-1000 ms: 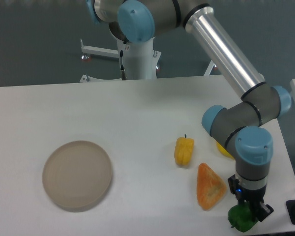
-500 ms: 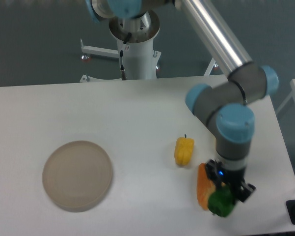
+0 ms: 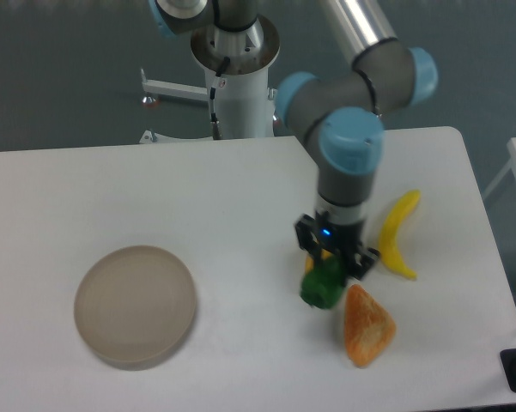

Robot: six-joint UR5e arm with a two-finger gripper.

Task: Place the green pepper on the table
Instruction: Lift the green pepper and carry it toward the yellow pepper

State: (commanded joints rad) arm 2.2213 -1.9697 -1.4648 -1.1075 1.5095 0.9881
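From my remote seat I see the two black fingers [image 3: 329,273] clenched on the small glossy dark-green bell pepper [image 3: 322,285], which hangs below them near the middle-right of the large flat white worktop [image 3: 197,197]; the pepper's underside is well above the surface. The fingers point straight down from a grey wrist with a light-blue cap [image 3: 350,142]. A sliver of yellow shows just behind the fingers, mostly hidden by them, and I cannot make out its shape. To the green pepper's lower right in my view lies an orange wedge-shaped piece [image 3: 367,324], on the worktop well below it. Further right a curved yellow banana [image 3: 398,238] rests on the worktop, apart from the pepper. Well away on the left side sits a round tan-grey disc plate [image 3: 135,305].
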